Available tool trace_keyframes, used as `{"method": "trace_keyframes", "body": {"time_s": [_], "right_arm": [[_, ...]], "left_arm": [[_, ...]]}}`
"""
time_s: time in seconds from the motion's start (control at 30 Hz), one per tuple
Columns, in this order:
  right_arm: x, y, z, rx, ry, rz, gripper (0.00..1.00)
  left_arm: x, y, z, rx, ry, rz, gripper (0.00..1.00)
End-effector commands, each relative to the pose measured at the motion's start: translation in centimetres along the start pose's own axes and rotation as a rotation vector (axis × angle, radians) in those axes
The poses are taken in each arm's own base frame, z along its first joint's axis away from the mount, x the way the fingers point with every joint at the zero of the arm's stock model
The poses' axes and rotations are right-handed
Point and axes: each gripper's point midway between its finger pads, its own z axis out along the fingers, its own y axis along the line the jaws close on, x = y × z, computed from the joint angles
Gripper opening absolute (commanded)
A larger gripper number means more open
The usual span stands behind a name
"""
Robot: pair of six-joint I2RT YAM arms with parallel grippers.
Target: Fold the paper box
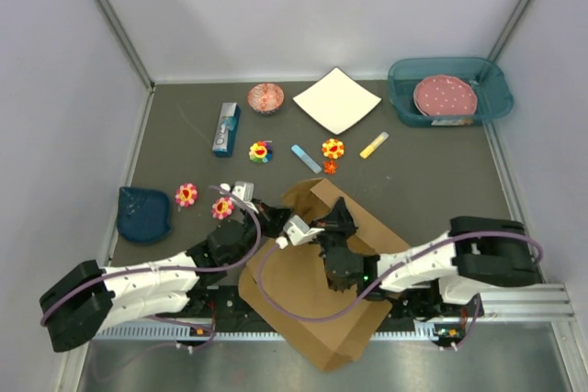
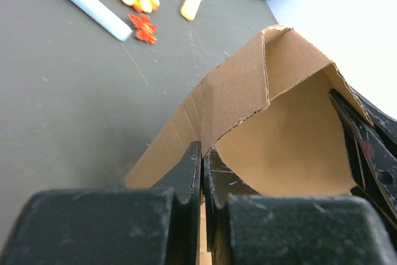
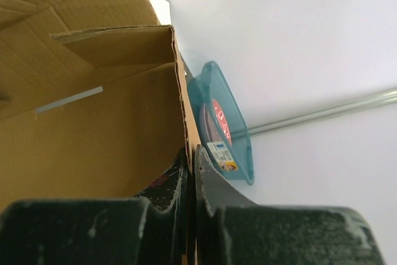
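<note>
— Box point(image 1: 317, 291)?
— Lying at near edge of bench point(image 1: 179, 140), between both arms, partly folded, one corner overhanging that edge.
— Left claw point(image 2: 202, 153)?
— Closed, pinching the box's raised side.
— Right claw point(image 3: 191, 152)?
— Closed too, pinching another upright edge of the box.

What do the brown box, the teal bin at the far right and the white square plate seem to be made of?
The paper box: brown cardboard, matte; rough perforated edges and creases show it. The teal bin: probably plastic, smooth and slightly translucent, with a moulded rim. The white square plate: likely ceramic or hard plastic, with a raised rim.
</note>
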Motion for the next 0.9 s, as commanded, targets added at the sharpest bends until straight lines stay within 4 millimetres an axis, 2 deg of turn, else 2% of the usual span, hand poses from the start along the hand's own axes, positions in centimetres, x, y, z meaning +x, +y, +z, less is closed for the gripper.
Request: {"method": "trace_keyframes", "body": {"time_s": [0.0,0.13,0.2,0.3,0.4,0.43,0.47,0.53,0.57,0.6,0.63,0.67,0.87], "right_arm": [[-3.7,0.8,1.7,0.040,-0.202,0.134,0.00],[-4.6,1.2,3.3,0.070,-0.202,0.111,0.00],[-4.7,1.4,3.7,0.073,-0.197,0.122,0.00],[-4.5,1.8,3.8,0.073,-0.178,0.111,0.00],[-4.1,2.5,3.3,0.041,-0.175,0.090,0.00],[-4.2,2.0,3.1,0.031,-0.177,0.112,0.00],[-3.7,3.2,2.9,-0.021,-0.167,0.030,0.00],[-3.8,4.2,2.4,-0.102,-0.179,0.094,0.00],[-2.9,4.4,2.0,-0.172,-0.158,0.017,0.00],[-3.6,5.0,1.7,-0.234,-0.172,0.125,0.00],[-3.6,5.0,1.4,-0.264,-0.172,0.130,0.00],[-3.8,4.0,1.2,-0.265,-0.183,0.165,0.00],[-3.7,3.9,0.8,-0.316,-0.190,0.127,0.00]], "left_arm": [[-5.0,-1.7,0.3,0.019,-0.192,0.052,0.00],[-6.9,-2.9,0.9,0.022,-0.238,0.122,0.00],[-6.9,-2.5,1.2,0.001,-0.239,0.147,0.00],[-6.0,-1.6,1.2,-0.021,-0.213,0.141,0.00],[-4.3,-0.3,0.7,-0.042,-0.171,0.099,0.00],[-3.3,0.7,0.3,-0.056,-0.148,0.094,0.00],[-3.0,1.0,0.1,-0.057,-0.144,0.084,0.00],[-1.7,2.5,-0.4,-0.079,-0.124,0.070,0.00],[-1.5,2.8,-0.6,-0.085,-0.124,0.064,0.00],[-1.4,3.0,-0.8,-0.088,-0.129,0.051,0.00],[-1.1,3.4,-1.1,-0.094,-0.125,0.049,0.00],[-1.1,3.4,-1.1,-0.092,-0.128,0.044,0.00],[-0.6,2.3,-0.9,-0.043,-0.095,0.027,0.00]]}}
